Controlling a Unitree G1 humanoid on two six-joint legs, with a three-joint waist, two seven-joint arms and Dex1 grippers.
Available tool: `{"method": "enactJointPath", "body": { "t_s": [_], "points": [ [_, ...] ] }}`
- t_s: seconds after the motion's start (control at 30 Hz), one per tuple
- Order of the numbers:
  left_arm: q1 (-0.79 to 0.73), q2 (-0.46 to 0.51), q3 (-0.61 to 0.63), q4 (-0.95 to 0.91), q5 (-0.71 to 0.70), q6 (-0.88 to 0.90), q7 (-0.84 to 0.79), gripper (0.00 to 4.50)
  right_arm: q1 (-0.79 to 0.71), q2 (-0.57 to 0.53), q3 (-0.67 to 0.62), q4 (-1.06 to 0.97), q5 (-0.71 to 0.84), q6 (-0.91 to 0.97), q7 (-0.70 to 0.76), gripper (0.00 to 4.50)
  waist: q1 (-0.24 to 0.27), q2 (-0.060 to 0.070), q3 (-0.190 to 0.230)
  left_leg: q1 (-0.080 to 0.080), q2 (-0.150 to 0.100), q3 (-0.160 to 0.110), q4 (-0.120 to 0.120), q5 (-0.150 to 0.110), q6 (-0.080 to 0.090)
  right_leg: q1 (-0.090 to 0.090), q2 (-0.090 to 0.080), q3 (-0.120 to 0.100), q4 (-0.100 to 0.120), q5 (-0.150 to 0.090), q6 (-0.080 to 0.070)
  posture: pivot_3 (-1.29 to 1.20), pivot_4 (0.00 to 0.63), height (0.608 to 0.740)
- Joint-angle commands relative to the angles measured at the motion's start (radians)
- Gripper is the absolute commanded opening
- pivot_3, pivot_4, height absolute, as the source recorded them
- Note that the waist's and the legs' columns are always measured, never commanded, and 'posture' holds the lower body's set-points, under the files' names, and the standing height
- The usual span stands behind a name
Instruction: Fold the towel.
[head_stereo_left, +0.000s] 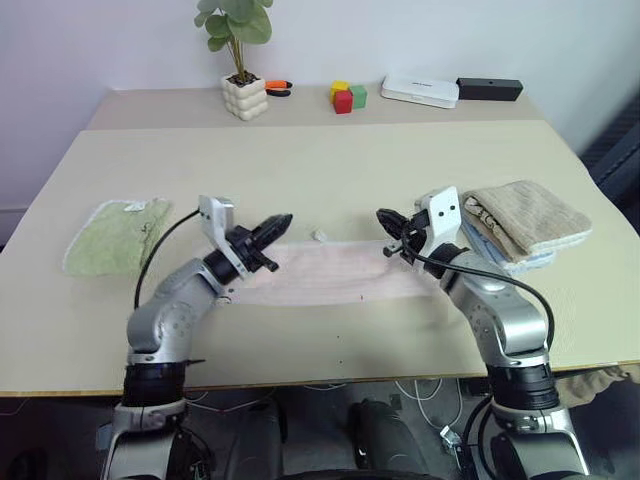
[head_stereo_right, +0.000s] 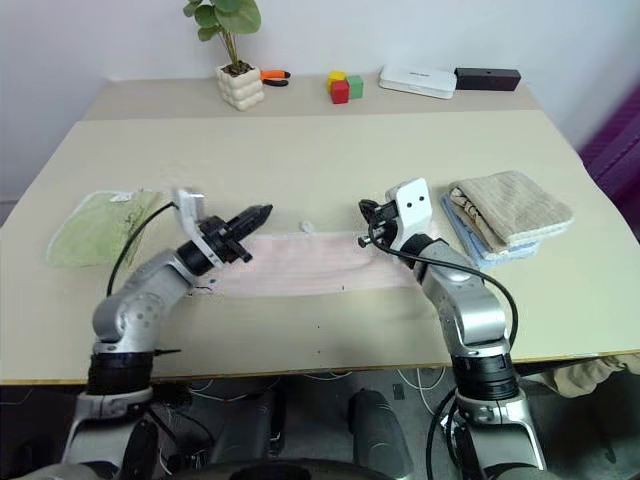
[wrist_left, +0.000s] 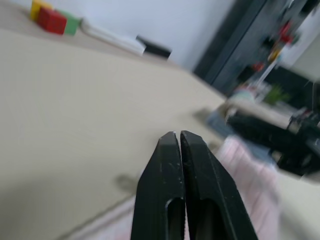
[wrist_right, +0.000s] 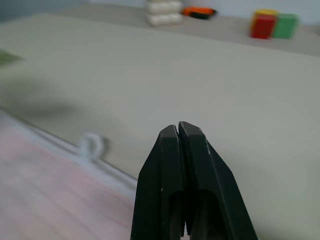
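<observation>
The towel, long and pale pink with a whitish edge, lies flat on the table between my two arms. A small loop sticks out from its far edge. My left gripper hovers above the towel's left end, shut, with nothing between its fingers. Above the towel's right end my right gripper is likewise shut and empty. The two grippers point inward toward each other over the towel. In the left wrist view the black fingers are pressed together, and the right arm shows beyond them.
A light green cloth lies at the table's left. A folded tan and blue towel stack sits at the right. Along the back stand a potted plant, coloured blocks, a white box and a black box.
</observation>
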Motion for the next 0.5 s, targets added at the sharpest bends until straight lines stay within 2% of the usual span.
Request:
{"method": "enactJointPath", "body": {
  "t_s": [0.03,0.17,0.23,0.5],
  "points": [
    [-0.004,-0.019,-0.026,-0.009,0.089,-0.071,0.073,0.06,0.025,0.048,0.002,0.002,-0.039,-0.052,-0.072,0.0,-0.001,0.0,0.0,0.0,0.0,0.0,0.0,0.0,0.0,0.0,0.0,0.0,0.0,0.0,0.0,0.0,0.15,0.74],
    [0.026,-0.064,-0.076,0.02,0.149,-0.135,0.08,0.06,0.074,0.114,0.042,0.044,-0.103,-0.146,-0.131,0.0,-0.001,0.0,0.0,0.0,0.0,0.0,0.0,0.0,0.0,0.0,0.0,0.0,0.0,0.0,0.0,0.0,0.15,0.74],
    [0.031,-0.074,-0.062,0.062,0.159,-0.152,0.09,0.06,0.101,0.131,0.048,0.077,-0.122,-0.179,-0.147,0.0,-0.002,0.0,0.0,0.0,0.0,0.0,-0.001,0.0,0.0,0.0,0.0,0.0,-0.001,0.0,0.0,0.0,0.15,0.74],
    [0.039,-0.013,-0.008,0.272,0.221,-0.314,0.062,0.06,0.136,0.083,-0.006,0.19,-0.196,-0.291,-0.198,0.0,-0.001,0.0,-0.001,0.001,0.0,0.0,-0.001,0.0,0.0,0.001,0.0,0.0,-0.001,0.0,0.0,0.0,0.15,0.74]
  ]
}}
